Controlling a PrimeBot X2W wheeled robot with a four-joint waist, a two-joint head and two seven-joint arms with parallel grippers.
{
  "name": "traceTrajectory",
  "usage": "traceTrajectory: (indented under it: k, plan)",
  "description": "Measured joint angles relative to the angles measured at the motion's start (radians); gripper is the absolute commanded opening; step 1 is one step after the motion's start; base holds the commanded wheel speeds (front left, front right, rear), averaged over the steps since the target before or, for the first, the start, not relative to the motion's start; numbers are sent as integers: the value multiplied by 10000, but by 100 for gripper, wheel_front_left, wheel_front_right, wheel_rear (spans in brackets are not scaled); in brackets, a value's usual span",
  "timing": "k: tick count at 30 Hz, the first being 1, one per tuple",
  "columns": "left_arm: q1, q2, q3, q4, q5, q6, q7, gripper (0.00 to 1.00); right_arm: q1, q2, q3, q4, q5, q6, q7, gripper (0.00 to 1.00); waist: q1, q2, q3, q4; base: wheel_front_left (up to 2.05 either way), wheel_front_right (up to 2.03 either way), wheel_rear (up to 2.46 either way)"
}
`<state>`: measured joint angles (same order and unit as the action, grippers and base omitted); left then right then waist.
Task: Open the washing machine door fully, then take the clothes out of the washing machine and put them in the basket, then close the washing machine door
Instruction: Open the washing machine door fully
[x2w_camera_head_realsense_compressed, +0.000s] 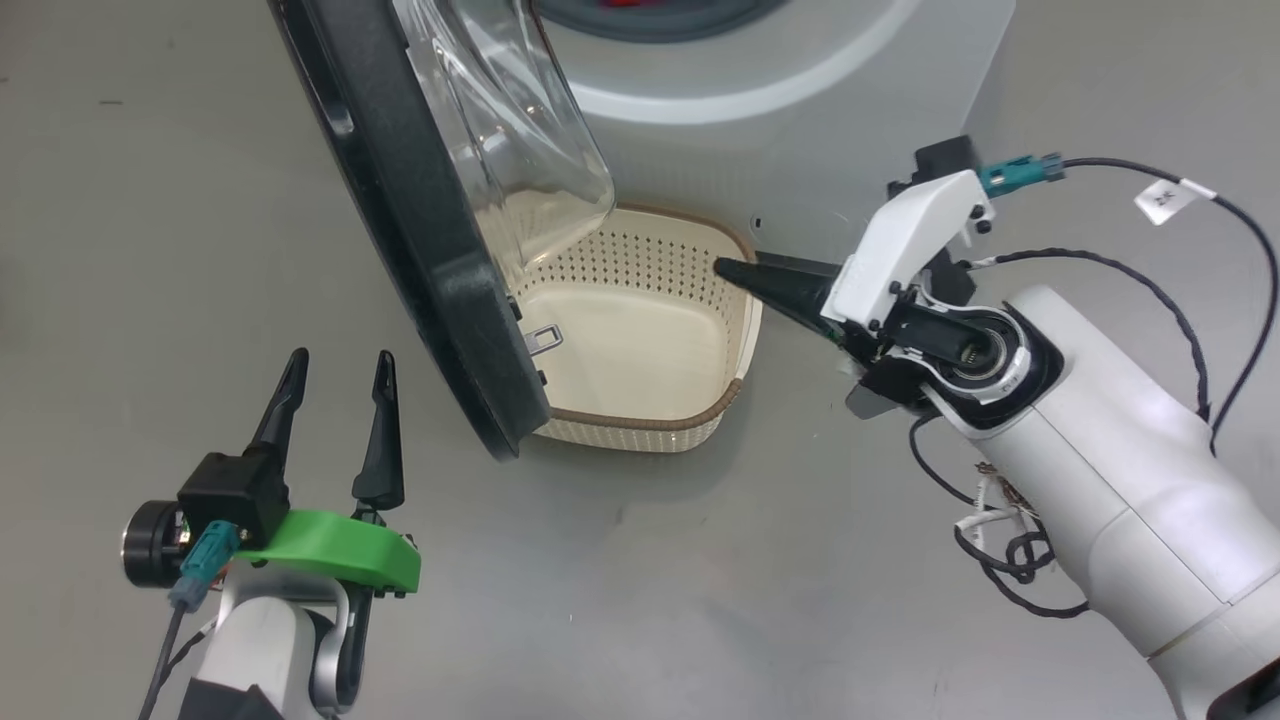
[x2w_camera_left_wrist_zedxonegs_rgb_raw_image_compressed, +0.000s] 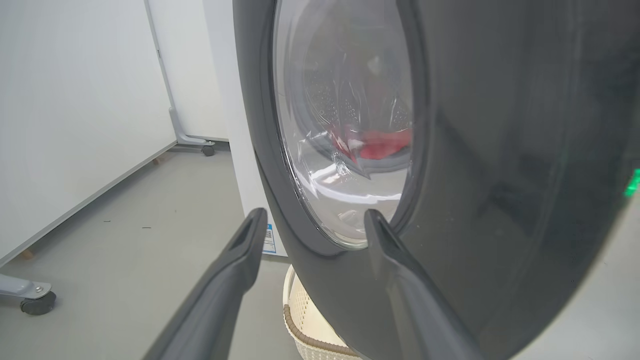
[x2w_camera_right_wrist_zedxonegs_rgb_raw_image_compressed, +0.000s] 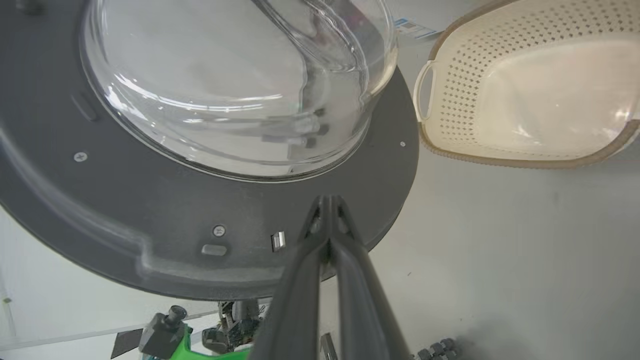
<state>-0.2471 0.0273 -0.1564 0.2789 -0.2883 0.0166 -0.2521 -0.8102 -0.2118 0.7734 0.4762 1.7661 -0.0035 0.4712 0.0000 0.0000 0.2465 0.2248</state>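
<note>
The door (x2w_camera_head_realsense_compressed: 430, 250) is swung out from the washer (x2w_camera_head_realsense_compressed: 800, 100), its lower edge over the left side of the basket (x2w_camera_head_realsense_compressed: 650, 262) on the floor in front. Red stuff in the drum, probably the clothes (x2w_camera_left_wrist_zedxonegs_rgb_raw_image_compressed: 380, 145), blurry through the glass. Right claw (x2w_camera_head_realsense_compressed: 722, 267) is pinched shut on nothing, tip over the basket's right rim; left claw (x2w_camera_head_realsense_compressed: 341, 354) is spread wide, empty, just outside the door.

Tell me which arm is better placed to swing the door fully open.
Right. The right gripper, shut, points at the inner face of the washing machine door and could likely push it wider; the left gripper, open, sits on its outer side.
</note>
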Motion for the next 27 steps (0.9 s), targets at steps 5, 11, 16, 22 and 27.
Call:
traceTrajectory:
  k: [5, 11, 16, 22, 27]
  plan:
    - [237, 92, 353, 0, 40, 100, 0, 100, 240, -644, 508, 15, -1726, 495, -1289, 0, 0, 0, -351, -368, 0, 0, 0]
    - [545, 144, 629, -13, 144, 138, 0, 100, 370, -1753, 1361, -48, -4669, 846, -3260, 0, 0, 0, -712, -871, 0, 0, 0]
    - [759, 171, 855, -33, 144, 182, 0, 100, 397, -1983, 1511, -282, -5812, 836, -4552, 0, 0, 0, -913, -1185, 0, 0, 0]
    - [892, 176, 882, -31, 190, 182, 0, 100, 892, -2389, 1697, -451, -7120, 504, -6215, 0, 0, 0, -1206, -1476, 0, 0, 0]
    - [1063, 176, 961, -52, 255, 180, 0, 100, 1513, -2426, 1661, -589, -7591, -31, -7473, 0, 0, 0, -1389, -1574, 0, 0, 0]
